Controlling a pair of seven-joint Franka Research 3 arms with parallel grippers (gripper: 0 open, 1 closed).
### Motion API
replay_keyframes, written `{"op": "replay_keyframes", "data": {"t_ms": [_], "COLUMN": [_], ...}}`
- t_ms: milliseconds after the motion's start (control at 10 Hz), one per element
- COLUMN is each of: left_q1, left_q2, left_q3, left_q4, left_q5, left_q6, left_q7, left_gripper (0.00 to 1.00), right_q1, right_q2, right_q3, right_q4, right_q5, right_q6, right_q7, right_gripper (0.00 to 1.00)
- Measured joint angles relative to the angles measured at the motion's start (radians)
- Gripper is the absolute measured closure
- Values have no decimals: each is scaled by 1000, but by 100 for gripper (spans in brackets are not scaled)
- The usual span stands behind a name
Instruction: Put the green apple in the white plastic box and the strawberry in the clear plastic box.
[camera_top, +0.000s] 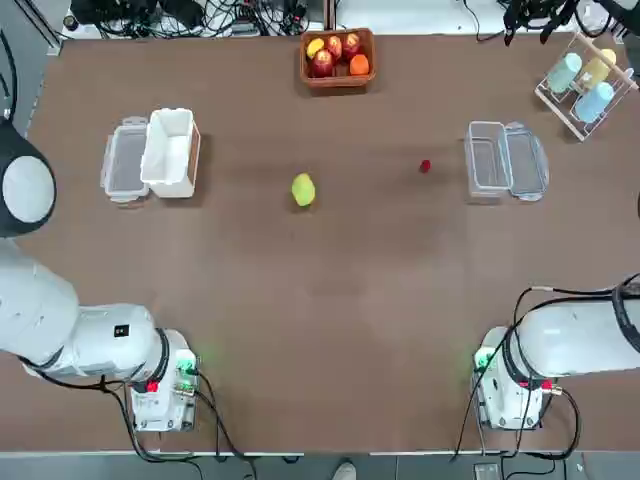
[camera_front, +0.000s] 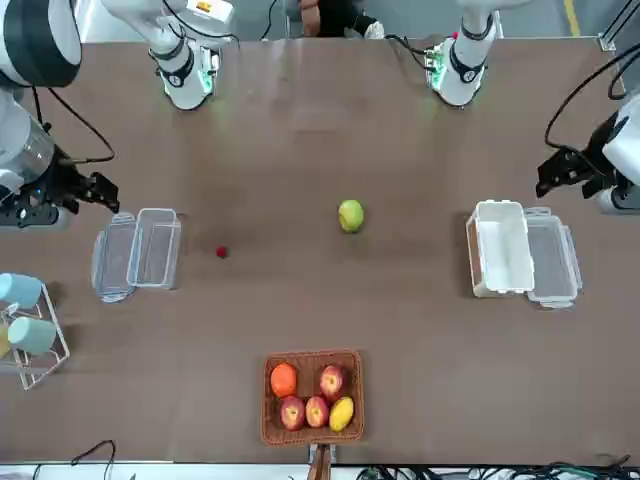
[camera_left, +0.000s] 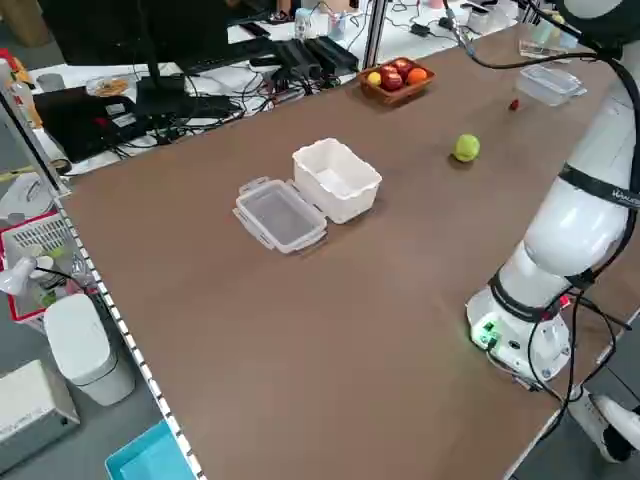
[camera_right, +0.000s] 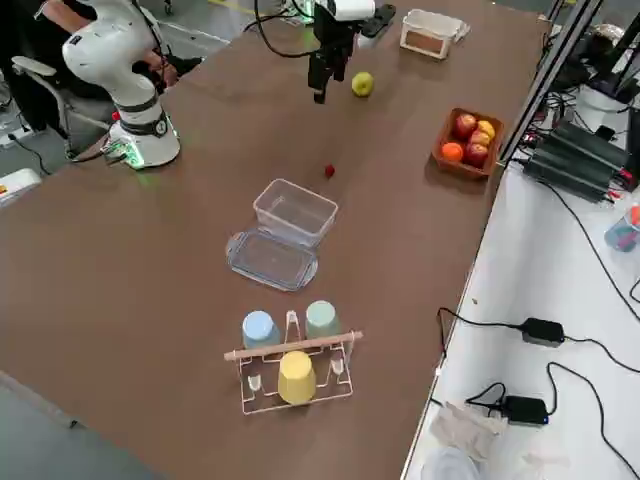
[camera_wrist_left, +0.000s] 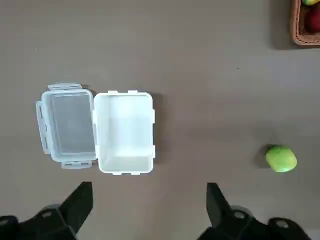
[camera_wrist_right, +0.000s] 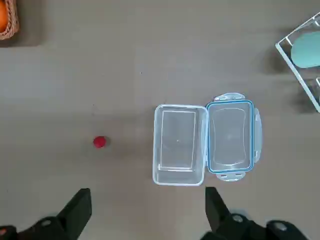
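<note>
Brown table (camera_top: 320, 300) bears green apple (camera_top: 303, 189) (strawberry (camera_top: 425, 166) apart).

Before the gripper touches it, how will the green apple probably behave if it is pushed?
The green apple looks rounded and lies loose on the bare table, so it would probably roll. Its smooth skin may slip between fingers.

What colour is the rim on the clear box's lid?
Blue, running around the lid lying beside the clear plastic box; the right wrist view shows it best.

Green apple (camera_top: 303, 189) sat mid-bench, tiny strawberry (camera_top: 425, 166) nearby; white plastic box (camera_top: 171, 152) and clear plastic box (camera_top: 486, 158) stood open near opposite ends.
</note>
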Motion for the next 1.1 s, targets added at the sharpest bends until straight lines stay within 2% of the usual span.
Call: {"op": "replay_keyframes", "data": {"t_ms": [400,700,900,1100], "left_q1": [-6,-19,-22,-27], "left_q2": [0,0,1,4], "left_q3": [-12,-96,-164,-230], "left_q4": [0,-5,-23,-78], "left_q5": [0,0,-2,-9], "left_q6": [-18,-31,-25,58], "left_q7": [-2,-106,-202,-339], "left_gripper": [0,0,0,0], "right_q1": [0,34,110,172], "right_q2": [0,0,4,10], "right_q3": [0,1,4,5], "right_q4": [0,-14,-100,-219], "right_q5": [1,6,7,7], "right_q6": [0,18,130,282], "right_q7": [0,52,161,238], "right_gripper": [0,0,0,0]}}
